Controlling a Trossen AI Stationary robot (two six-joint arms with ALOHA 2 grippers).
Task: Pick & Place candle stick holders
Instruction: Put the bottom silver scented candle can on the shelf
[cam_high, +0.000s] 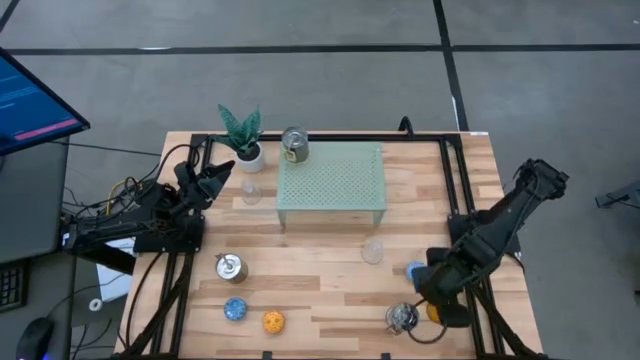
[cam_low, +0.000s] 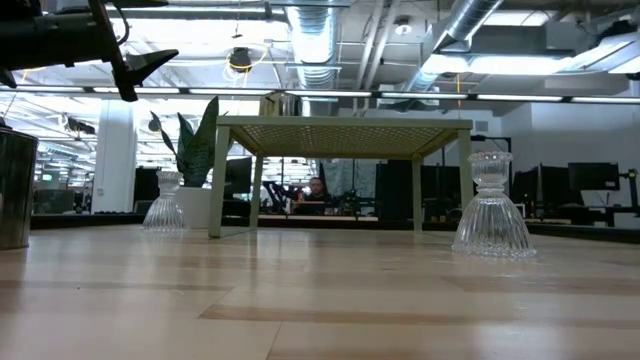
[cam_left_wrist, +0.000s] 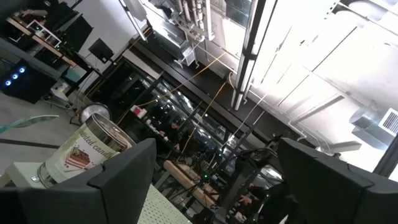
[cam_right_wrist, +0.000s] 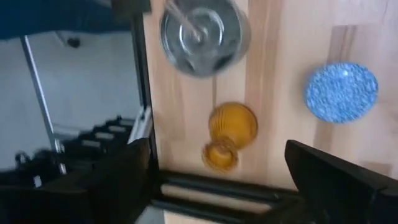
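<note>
R end effector (cam_right_wrist: 214, 180) hangs over the table's (cam_high: 330, 270) front-right corner, fingers spread wide & gripping nothing; in its wrist view the amber glass holder (cam_right_wrist: 229, 134) stands upright betw the fingers, just by the table edge, w/ a silver holder (cam_right_wrist: 204, 31) beyond it & a blue holder (cam_right_wrist: 341, 91) off to one side. High view: that silver holder (cam_high: 402, 317) sits at the front edge beside the R arm, the blue one (cam_high: 415, 270) partly under the arm. L end effector (cam_high: 212, 178) waits raised at the table's back-left, fingers apart, empty, near the plant (cam_high: 242, 135). A clear glass holder (cam_high: 250, 190) stands just beside the pale green stand (cam_high: 331, 183); a silver tin (cam_high: 294, 145) rests on the stand's back-left corner. A 2nd clear glass holder (cam_high: 372, 250) stands mid-table in front of the stand. Front-left: another silver holder (cam_high: 229, 266), a 2nd blue holder (cam_high: 235, 309), an orange holder (cam_high: 272, 321) right beside it.
</note>
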